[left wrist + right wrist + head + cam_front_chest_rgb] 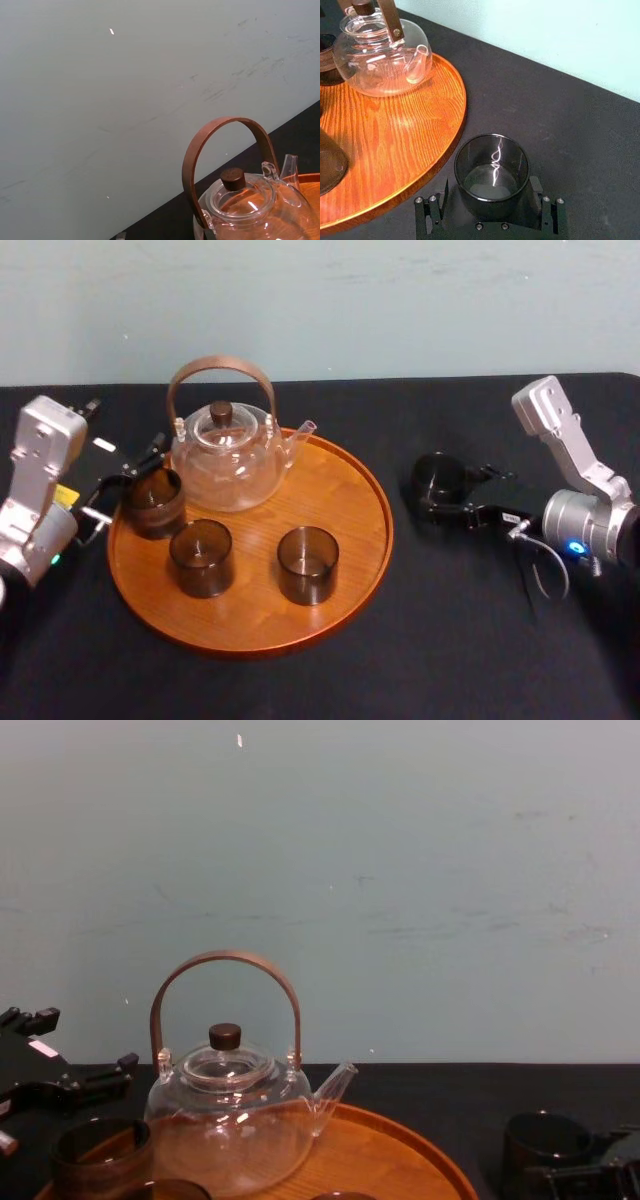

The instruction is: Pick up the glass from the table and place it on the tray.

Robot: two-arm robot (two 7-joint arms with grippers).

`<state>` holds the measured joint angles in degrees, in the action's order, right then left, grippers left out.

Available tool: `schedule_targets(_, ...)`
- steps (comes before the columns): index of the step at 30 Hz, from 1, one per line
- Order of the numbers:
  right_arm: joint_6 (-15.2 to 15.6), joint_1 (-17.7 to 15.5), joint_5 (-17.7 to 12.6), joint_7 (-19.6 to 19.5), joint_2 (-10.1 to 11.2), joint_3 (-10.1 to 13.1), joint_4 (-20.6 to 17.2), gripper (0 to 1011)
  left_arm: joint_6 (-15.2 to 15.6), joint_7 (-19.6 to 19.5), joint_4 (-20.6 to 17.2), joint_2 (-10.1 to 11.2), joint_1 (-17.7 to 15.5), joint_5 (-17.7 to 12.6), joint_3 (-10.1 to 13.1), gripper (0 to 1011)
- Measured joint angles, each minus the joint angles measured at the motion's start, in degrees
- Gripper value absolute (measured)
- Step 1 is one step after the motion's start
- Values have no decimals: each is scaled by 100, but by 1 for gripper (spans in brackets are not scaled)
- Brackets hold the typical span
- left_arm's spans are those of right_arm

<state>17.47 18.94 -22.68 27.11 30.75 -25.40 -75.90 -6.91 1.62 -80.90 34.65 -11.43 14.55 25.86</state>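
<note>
Glass, a short smoky-brown tumbler, stands upright and empty on the black table. It sits just off the right side of the tray, near the rim but not touching it.

The right gripper reaches in low from the robot's right and sits around the lower part of this tumbler. Its black fingers are spread apart, one on each side, each just beside the tumbler's wall. The tumbler's base rests on the table (not lifted).

The tray is a large round orange-brown wooden one with a low raised rim. A clear teapot with an arched brown handle and a dark lid knob stands at the tray's back left, its spout pointing right. Three matching tumblers stand upright on the tray: the left tumbler by the left rim in front of the teapot, the middle tumbler, and the right tumbler near the tray's centre.

The left gripper hangs at the tray's left edge, close beside the left tumbler. Its fingers are apart. A pale green wall rises behind the table.
</note>
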Motion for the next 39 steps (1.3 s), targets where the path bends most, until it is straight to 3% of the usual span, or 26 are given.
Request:
schedule_targets(19,19,293,260,-95,-317,-41,386,1002,0,0,0,0,0,0,0,1001)
schedule_targets(30,19,288,259,-94,-308,-39,380,1002,0,0,0,0,0,0,0,1001)
schedule_targets(36,18,284,249,-91,-304,-36,376,904,0,0,0,0,0,0,0,1001)
schedule_targets(39,17,282,244,-89,-302,-34,374,903,0,0,0,0,0,0,0,1001)
